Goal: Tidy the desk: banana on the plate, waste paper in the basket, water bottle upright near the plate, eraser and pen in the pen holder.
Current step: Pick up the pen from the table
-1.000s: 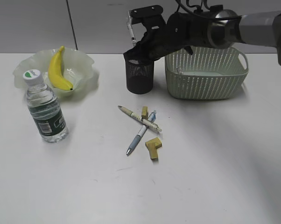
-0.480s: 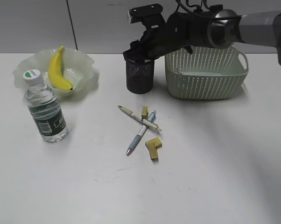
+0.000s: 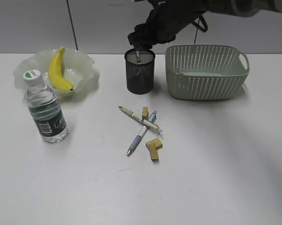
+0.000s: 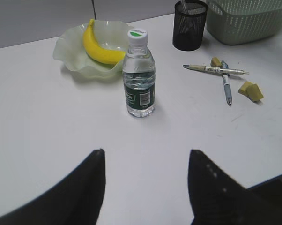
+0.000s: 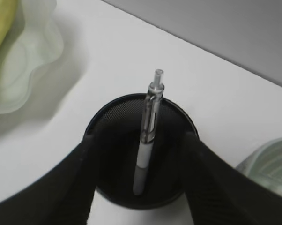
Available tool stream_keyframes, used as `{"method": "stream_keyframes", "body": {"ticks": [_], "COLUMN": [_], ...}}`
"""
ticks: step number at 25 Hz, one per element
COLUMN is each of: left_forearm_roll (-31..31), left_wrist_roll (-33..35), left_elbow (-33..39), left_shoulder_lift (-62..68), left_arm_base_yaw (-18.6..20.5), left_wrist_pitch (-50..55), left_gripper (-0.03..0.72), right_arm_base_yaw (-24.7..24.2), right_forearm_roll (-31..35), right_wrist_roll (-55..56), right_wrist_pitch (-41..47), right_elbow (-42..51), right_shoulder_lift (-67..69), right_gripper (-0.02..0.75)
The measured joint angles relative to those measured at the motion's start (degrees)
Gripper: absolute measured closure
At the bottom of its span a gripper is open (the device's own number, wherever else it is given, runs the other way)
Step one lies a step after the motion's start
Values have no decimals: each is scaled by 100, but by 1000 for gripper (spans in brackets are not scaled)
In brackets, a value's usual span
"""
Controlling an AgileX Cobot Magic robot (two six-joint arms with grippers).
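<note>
My right gripper (image 3: 141, 41) hangs open just above the black mesh pen holder (image 3: 140, 75). A pen (image 5: 148, 136) stands loose inside the holder (image 5: 96, 126), between the spread fingers. Two more pens (image 3: 140, 119) lie crossed mid-desk, with one yellow eraser (image 3: 144, 112) beside them and two more erasers nearer the front. The banana (image 3: 59, 70) rests in the green plate (image 3: 87, 63). In front of the plate the water bottle (image 3: 45, 110) stands upright. My left gripper (image 4: 145, 157) is open and empty, well above the desk. No waste paper shows.
The sage-green basket (image 3: 206, 72) stands right of the pen holder, close to it. The grey wall runs behind the desk's far edge. White desk surface (image 3: 216, 164) stretches across the front and right.
My right gripper opened and let go of the pen, which dropped into the pen holder. The gripper then lifted away upward. The left gripper stayed as it was.
</note>
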Motion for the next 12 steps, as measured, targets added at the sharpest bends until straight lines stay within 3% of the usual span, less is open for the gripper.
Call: {"method": "stream_keyframes", "body": {"ticks": [12], "left_forearm_roll": [0], "left_wrist_roll": [0], "left_elbow": [0], "left_shoulder_lift": [0], "left_arm_base_yaw": [0], "left_wrist_pitch": [-5], "left_gripper": [268], "right_arm_base_yaw": [0], "right_forearm_roll": [-690], "right_wrist_roll": [907], "right_wrist_pitch": [3281], "right_elbow": [6], "right_shoulder_lift": [-1137], "right_gripper": [289]}}
